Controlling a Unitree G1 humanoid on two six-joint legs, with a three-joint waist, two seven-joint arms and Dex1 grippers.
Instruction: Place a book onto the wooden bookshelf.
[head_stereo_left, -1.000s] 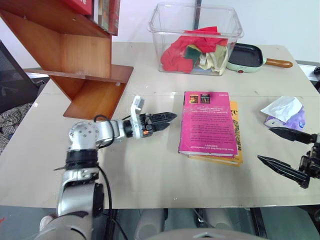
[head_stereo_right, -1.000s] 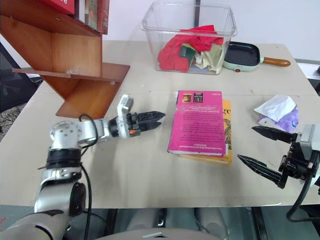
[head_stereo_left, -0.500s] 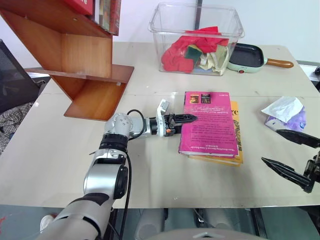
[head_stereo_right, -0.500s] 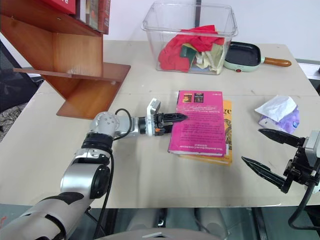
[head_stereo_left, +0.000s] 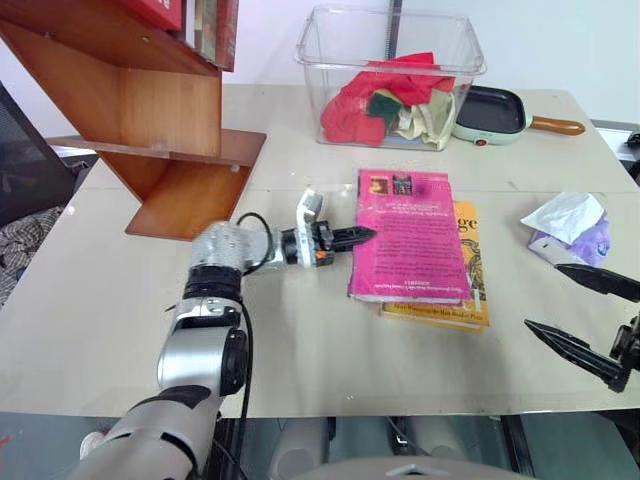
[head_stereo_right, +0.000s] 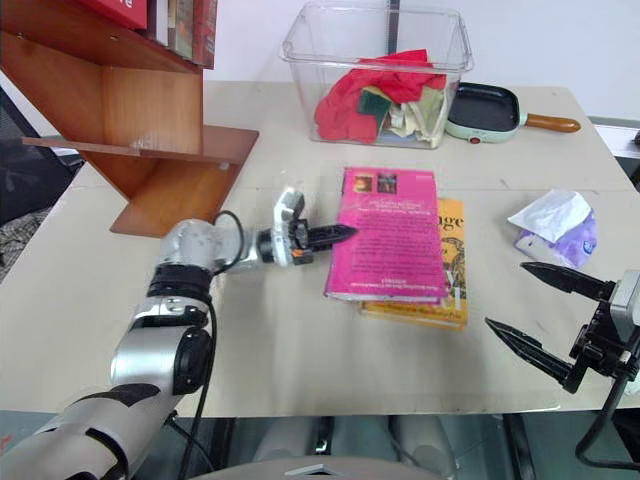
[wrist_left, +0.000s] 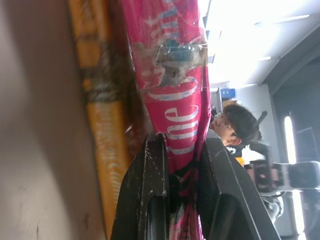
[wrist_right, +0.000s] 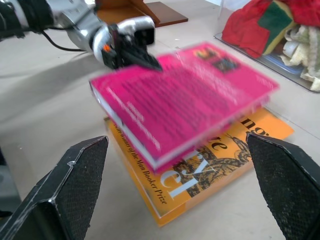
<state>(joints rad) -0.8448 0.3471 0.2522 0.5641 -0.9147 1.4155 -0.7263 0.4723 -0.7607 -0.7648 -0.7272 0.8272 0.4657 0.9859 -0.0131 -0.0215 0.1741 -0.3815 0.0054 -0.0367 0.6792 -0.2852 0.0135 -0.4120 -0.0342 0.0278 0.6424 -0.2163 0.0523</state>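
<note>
The pink book (head_stereo_left: 410, 235) lies tilted over a yellow book (head_stereo_left: 472, 262) at mid-table. My left gripper (head_stereo_left: 362, 236) reaches in level from the left and is shut on the book's left edge. In the left wrist view both black fingers (wrist_left: 150, 190) clamp the pink spine (wrist_left: 175, 60). The right wrist view shows the book (wrist_right: 185, 100) raised a little off the yellow one. The wooden bookshelf (head_stereo_left: 150, 110) stands at the far left of the table. My right gripper (head_stereo_left: 543, 297) hangs open near the table's front right, apart from the books.
A clear plastic bin (head_stereo_left: 392, 75) of cloths stands at the back, with a small green pan (head_stereo_left: 495, 112) to its right. A tissue pack (head_stereo_left: 570, 225) lies at the right edge. Red books stand on the shelf's upper ledge (head_stereo_left: 205, 25). A person (wrist_left: 240, 125) appears behind.
My left gripper reached the pink book's left edge and shut on it. The book has lifted and swung slightly away from the yellow book. The right arm stayed put.
</note>
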